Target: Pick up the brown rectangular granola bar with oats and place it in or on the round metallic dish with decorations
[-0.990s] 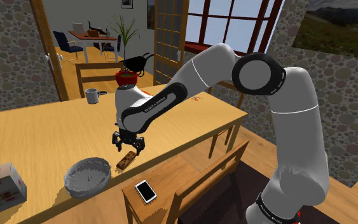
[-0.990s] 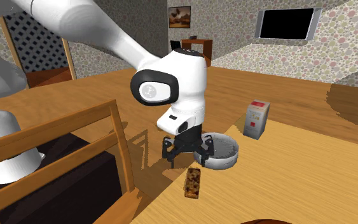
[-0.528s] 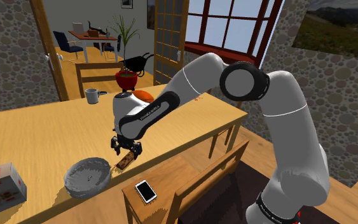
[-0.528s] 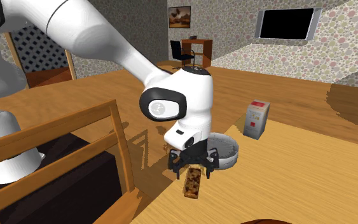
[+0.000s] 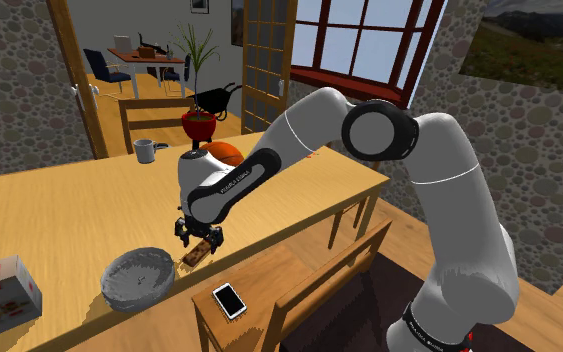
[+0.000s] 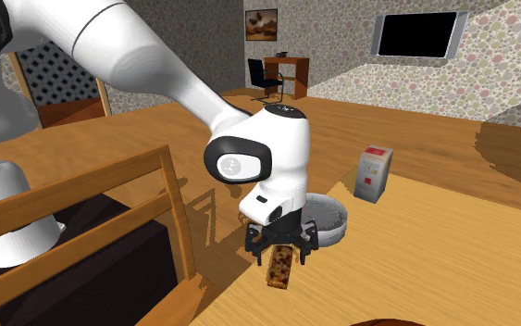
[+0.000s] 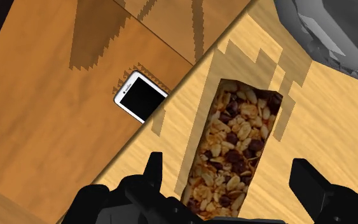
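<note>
The wooden table (image 5: 69, 215) takes up most of the room from where I stand, and the awkward part is that all the work is happening right at its near edge. The white Franka arm (image 5: 409, 150) bends down over it from the stand, its wrist aimed at the tabletop. A wooden chair (image 5: 319, 275) is drawn up below that edge, with its seat lower than the table. The round grey metallic dish (image 5: 134, 283) sits on the table just beside the work, empty, with a raised rim.

The black gripper (image 6: 280, 243) hangs low with its fingers spread, one along each long side of the granola bar (image 7: 231, 146). In the wrist view neither finger touches it. The bar is brown, studded with oats and dark bits, and lies flat on the table between the dish and the edge, close to both. Smallest of all, a white smartphone (image 7: 140, 97) with a black screen lies on the chair seat.

I can't make out whether the fingers straddle the bar's middle or sit toward one end. If they close off-centre, I'd expect the long free end to sag or swivel in the pinch and perhaps slip out. If one finger reaches the bar first, it may shove it sideways toward the edge. A bar that goes over lands down by the phone. With the dish so near, a low carry could also knock a drooping end against the rim.
</note>
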Controlling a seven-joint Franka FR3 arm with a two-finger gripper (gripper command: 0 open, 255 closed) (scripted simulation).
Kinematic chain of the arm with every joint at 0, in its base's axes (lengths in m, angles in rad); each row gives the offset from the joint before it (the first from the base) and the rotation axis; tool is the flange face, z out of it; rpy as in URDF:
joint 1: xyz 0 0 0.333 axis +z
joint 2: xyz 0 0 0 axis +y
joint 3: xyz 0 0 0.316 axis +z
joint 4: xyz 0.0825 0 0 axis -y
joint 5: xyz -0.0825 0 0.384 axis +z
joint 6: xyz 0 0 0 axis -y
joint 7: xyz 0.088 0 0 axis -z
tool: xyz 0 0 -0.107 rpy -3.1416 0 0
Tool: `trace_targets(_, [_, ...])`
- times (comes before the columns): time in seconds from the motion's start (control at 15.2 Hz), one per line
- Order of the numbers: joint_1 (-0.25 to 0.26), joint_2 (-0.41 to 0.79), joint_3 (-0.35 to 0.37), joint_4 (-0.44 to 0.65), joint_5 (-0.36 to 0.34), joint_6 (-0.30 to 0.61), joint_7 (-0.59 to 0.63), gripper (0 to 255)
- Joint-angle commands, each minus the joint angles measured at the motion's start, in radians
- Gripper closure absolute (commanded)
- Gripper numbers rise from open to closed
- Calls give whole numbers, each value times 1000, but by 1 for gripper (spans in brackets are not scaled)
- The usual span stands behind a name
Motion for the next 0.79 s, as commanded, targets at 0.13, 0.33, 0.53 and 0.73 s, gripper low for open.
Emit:
trace_targets(0.13, [0,0,0,0,0,0,0,255])
trace_targets(0.33, [0,0,0,0,0,0,0,255])
trace_targets(0.53, [0,0,0,0,0,0,0,255])
trace_targets(0.73, [-2,-9,3,-1,3,-8,-2,255])
